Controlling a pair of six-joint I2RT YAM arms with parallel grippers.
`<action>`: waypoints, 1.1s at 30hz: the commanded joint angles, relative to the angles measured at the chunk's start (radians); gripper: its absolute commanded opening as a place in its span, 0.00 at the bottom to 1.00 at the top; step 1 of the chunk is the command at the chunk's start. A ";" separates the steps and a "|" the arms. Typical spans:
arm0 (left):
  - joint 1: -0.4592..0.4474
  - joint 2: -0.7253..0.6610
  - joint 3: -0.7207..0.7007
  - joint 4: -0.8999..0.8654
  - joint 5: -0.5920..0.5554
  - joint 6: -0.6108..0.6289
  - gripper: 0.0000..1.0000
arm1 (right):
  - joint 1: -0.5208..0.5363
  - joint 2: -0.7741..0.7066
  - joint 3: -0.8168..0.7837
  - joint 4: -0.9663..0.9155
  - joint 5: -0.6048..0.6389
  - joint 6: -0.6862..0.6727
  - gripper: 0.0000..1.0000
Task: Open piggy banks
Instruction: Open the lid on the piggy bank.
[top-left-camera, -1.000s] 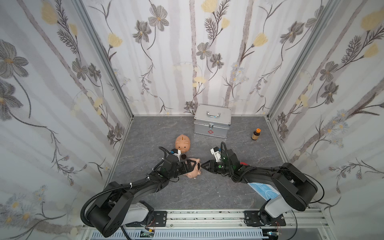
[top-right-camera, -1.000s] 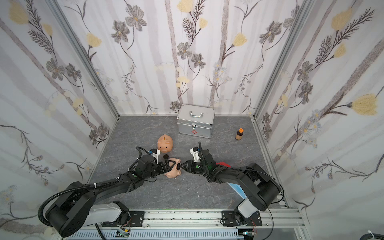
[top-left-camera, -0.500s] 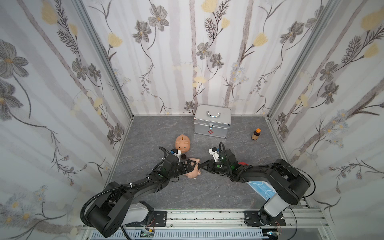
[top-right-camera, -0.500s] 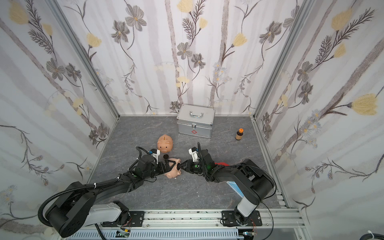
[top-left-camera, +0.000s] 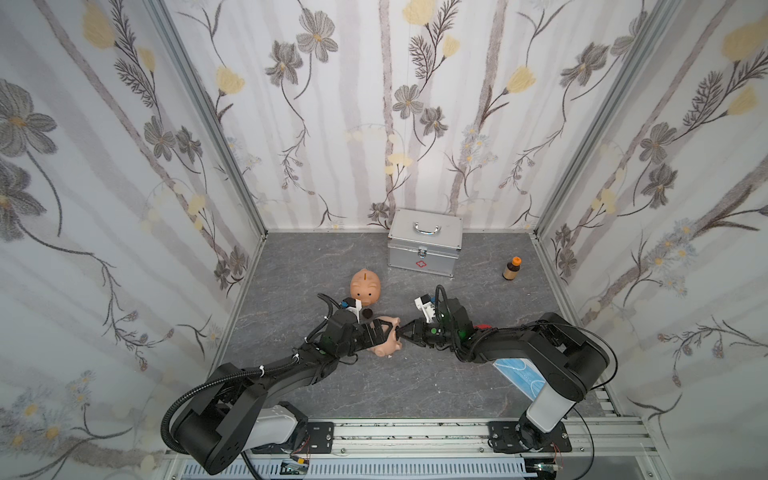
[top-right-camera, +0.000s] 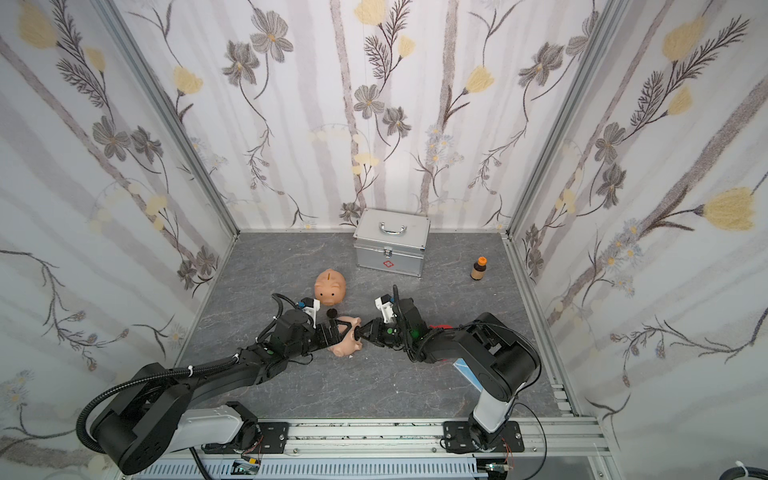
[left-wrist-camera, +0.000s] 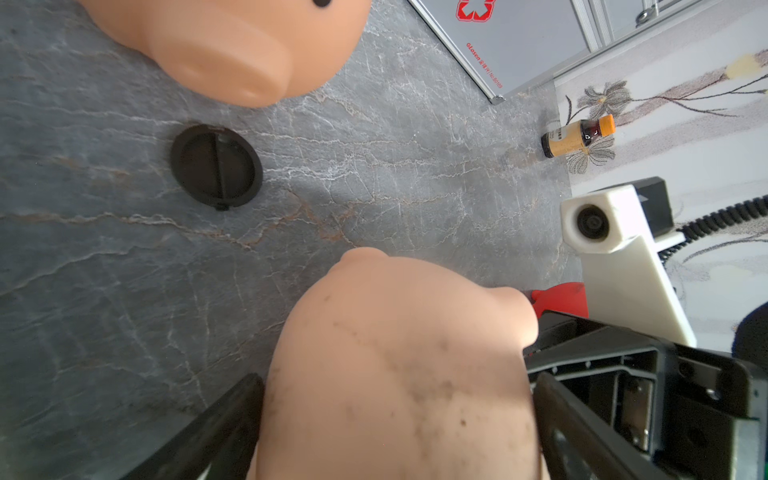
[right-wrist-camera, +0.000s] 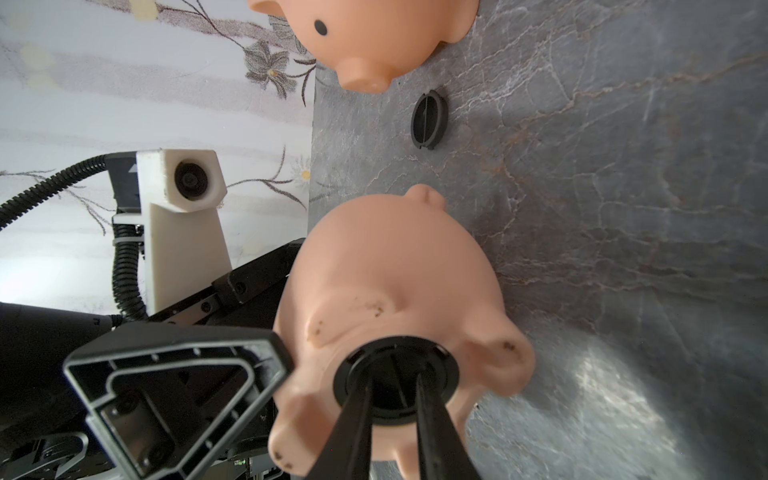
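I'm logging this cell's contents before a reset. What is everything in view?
upright piggy bank: 1, peach-pink, standing near the middle.
tipped piggy bank: 1, peach-pink, on its side between the two grippers.
red piggy bank: 1, red, mostly hidden behind the right arm.
fitted plug: 1, black, in the tipped piggy bank's belly.
loose plug: 1, black, flat between the two peach pigs.
metal case: 1, silver with a red emblem, at the back.
bottle: 1, brown with an orange cap, upright beside the case.
face mask: 1, blue, partly under the right arm.
table: 1, grey marbled.
left gripper: 1, black, clasping the tipped piggy bank's body.
right gripper: 1, black, fingertips in the fitted plug's recess, either side of its rib.
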 joint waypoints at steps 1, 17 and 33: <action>0.000 0.013 -0.008 -0.130 -0.003 -0.003 1.00 | 0.001 0.010 0.009 0.065 -0.022 0.019 0.22; -0.001 0.035 -0.009 -0.099 0.024 -0.007 1.00 | 0.010 0.049 0.043 0.048 -0.044 0.020 0.21; -0.012 0.064 0.002 -0.078 0.033 -0.016 1.00 | 0.026 0.087 0.094 -0.056 -0.021 -0.017 0.00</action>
